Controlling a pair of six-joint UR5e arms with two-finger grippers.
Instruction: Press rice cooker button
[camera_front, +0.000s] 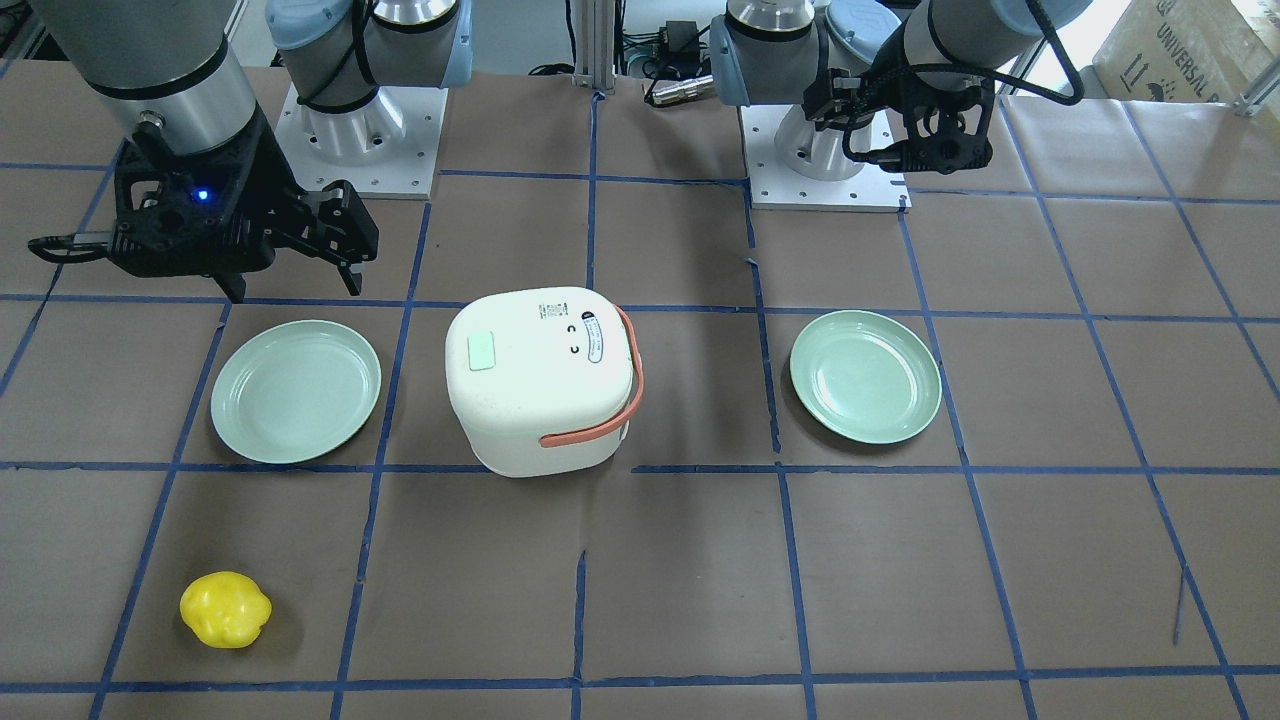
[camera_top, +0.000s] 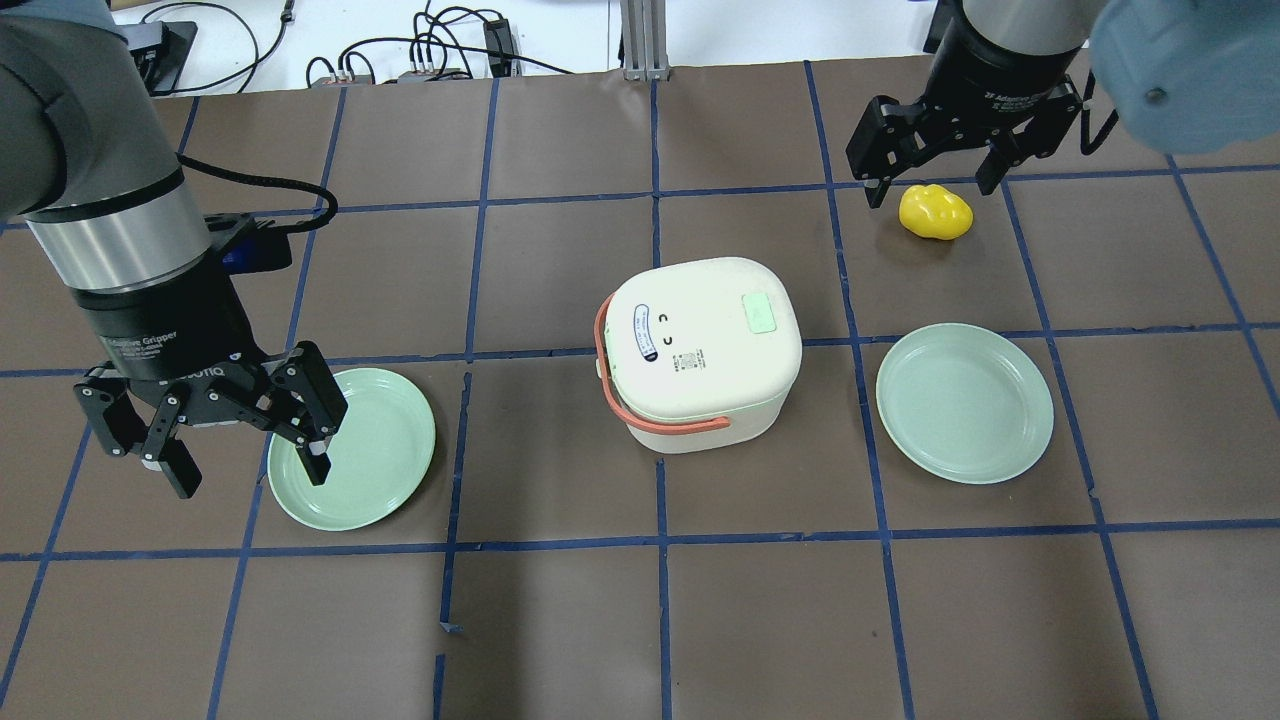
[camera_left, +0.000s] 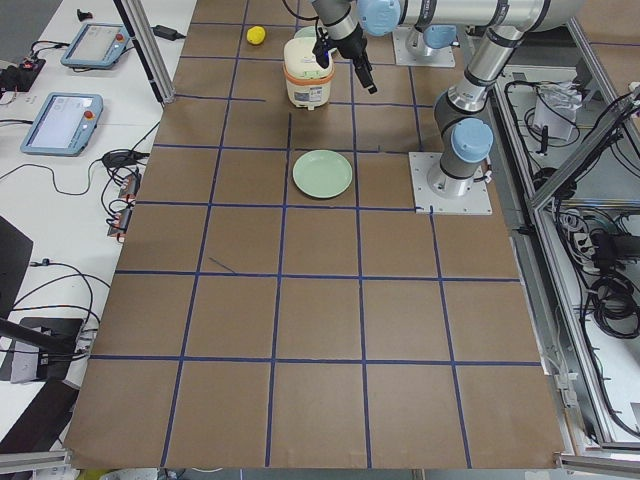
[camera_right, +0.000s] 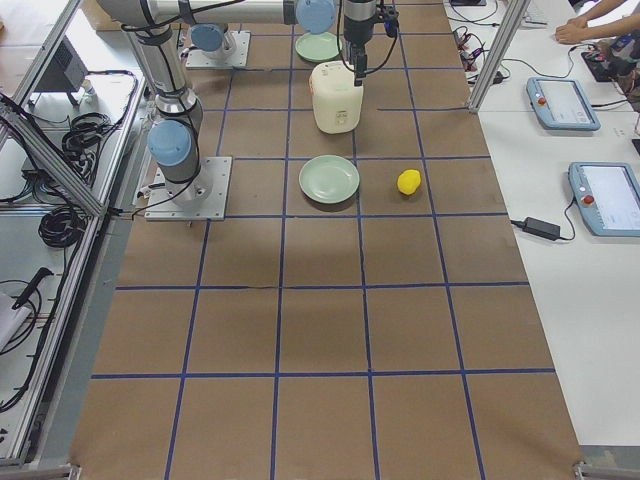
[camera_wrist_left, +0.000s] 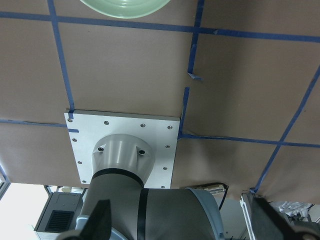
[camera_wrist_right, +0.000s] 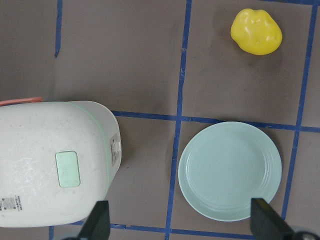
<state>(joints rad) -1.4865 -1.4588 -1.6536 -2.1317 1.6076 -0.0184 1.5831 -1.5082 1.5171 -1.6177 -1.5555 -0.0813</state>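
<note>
Hovering right tool (camera_top: 930, 188): spread wide, holding nothing, high above the worktop (camera_top: 560, 620).
Left tool (camera_top: 250, 472): likewise spread wide, holding nothing, clear of the worktop.
Rice cooker (camera_top: 700, 350): white, lid shut, orange handle (camera_top: 680, 428) folded down along one side. Set between the two tools and touched by neither. In the right wrist view, below the right tool and off to one side of its opening.
Button (camera_top: 760, 312): pale green rectangle on the lid, on the half nearer the right tool. Untouched and well below that tool.
Right plate (camera_top: 965, 400): green, under the right tool, framed within its opening in the wrist view, near the cooker but not touching it.
Left plate (camera_top: 350, 450): green, below the left tool. Rim overlapped by that tool in the overhead view; actual height gap large.
Yellow fruit (camera_top: 935, 212): ahead of the right tool, past the right plate, apart from both plate and cooker.
</note>
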